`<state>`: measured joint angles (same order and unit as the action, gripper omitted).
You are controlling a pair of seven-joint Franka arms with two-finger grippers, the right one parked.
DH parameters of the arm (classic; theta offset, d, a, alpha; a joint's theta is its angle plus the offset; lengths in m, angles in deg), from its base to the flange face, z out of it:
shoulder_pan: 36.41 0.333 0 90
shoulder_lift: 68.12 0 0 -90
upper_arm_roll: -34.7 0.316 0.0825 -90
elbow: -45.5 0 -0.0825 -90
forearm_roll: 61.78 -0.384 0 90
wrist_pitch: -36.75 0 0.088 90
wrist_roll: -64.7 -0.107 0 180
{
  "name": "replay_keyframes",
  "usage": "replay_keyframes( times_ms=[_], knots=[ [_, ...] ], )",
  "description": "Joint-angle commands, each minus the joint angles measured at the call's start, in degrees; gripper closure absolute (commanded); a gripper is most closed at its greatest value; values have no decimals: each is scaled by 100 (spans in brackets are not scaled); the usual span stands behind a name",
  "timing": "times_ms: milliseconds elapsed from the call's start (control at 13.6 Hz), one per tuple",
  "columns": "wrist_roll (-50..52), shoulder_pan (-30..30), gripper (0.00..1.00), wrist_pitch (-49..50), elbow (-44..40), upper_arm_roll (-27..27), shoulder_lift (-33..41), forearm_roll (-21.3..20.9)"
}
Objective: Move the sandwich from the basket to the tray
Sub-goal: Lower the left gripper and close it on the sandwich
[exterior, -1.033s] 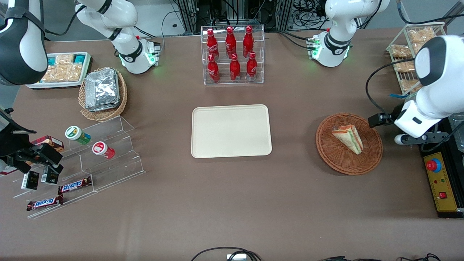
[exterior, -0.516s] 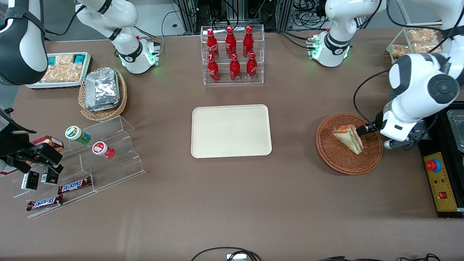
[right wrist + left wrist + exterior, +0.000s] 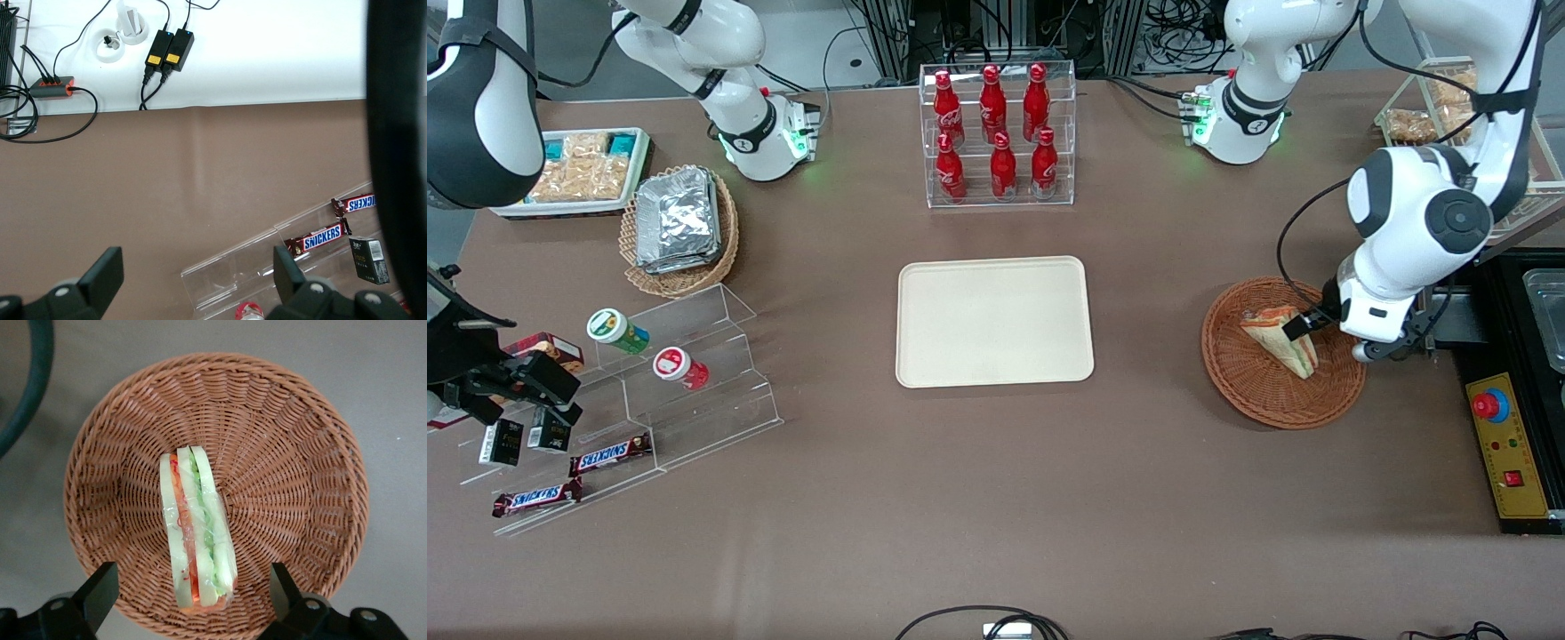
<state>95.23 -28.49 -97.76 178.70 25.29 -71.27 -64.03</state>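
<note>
The sandwich [image 3: 1280, 340] [image 3: 197, 527], a white-bread wedge with green and red filling, lies in the reddish-brown wicker basket [image 3: 1263, 409] [image 3: 287, 487] toward the working arm's end of the table. My left gripper [image 3: 1303, 331] [image 3: 192, 593] hangs well above the basket, open, with one finger on either side of the sandwich's wide end and clear gaps to both. Nothing is held. The cream tray [image 3: 994, 322] lies at the table's middle and holds nothing.
A clear rack of red bottles [image 3: 996, 133] stands farther from the front camera than the tray. A black control box with a red button [image 3: 1507, 444] sits beside the basket. A tan basket of foil packs [image 3: 680, 227] and an acrylic snack stand [image 3: 649, 391] lie toward the parked arm's end.
The left arm has swung in from the table's end, and its gripper has come over the basket to straddle the sandwich. The sandwich and the basket have not moved.
</note>
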Motion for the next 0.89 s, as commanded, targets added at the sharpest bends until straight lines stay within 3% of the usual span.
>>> replay_keyframes(
  times_ms=[0, 664, 738, 811],
  knots=[
    [331, 8, 0, -461, 267, -17, -107, -74],
    [727, 8, 0, -1491, 655, -17, -705, -74],
    [736, 8, 6, -1499, 655, -17, -714, -74],
    [744, 8, 48, -1499, 655, -17, -714, -74]
  ],
)
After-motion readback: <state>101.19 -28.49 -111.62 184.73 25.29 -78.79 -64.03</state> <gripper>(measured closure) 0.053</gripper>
